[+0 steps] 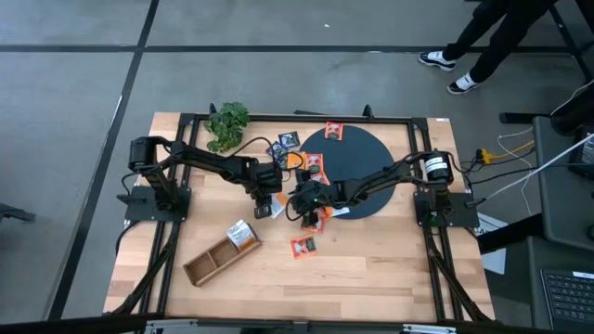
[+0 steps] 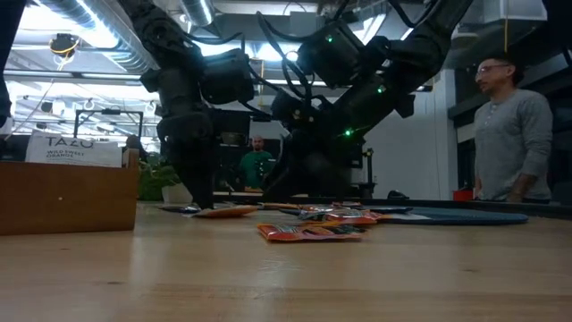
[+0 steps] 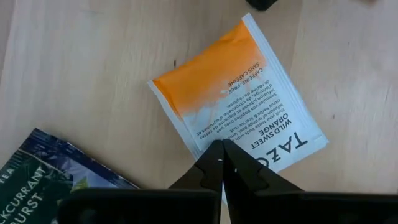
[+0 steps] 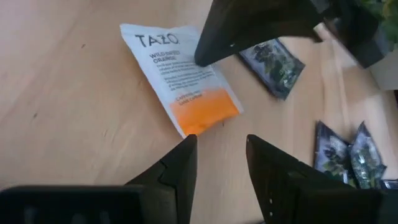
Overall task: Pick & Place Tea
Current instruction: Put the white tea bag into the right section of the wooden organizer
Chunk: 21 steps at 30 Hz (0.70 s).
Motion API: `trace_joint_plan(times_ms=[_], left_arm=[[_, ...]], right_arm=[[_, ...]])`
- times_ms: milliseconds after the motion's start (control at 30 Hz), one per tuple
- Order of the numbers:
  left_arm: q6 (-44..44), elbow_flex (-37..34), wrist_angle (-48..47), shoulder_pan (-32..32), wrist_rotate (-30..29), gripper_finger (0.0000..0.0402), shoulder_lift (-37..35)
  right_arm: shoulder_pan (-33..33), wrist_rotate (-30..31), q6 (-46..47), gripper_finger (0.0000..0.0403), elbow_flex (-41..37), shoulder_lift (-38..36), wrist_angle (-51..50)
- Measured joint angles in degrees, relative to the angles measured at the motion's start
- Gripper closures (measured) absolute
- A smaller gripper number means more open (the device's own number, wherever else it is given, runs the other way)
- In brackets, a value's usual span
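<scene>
A grey floor with dark seams surrounded the wooden table, and bright ceiling lights hung on the left.

A white-and-orange sachet lies flat on the wood, its white printed end touching the left claw's closed tips. A dark blue sachet lies flat just beside that claw. More dark sachets lie near the right claw.
</scene>
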Motion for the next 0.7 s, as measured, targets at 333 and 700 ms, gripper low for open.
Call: trace_joint_plan(times_ms=[333,700], left_arm=[[0.1,0.0,2.0,0.0,0.0,0.04,0.0],[-2.1,0.3,-2.5,0.0,0.5,0.0399,0.3]], right_arm=[[0.3,-0.6,0.2,0.0263,0.2,3.5,1.9],[1.0,-0.5,0.2,0.0263,0.1,3.4,1.3]])
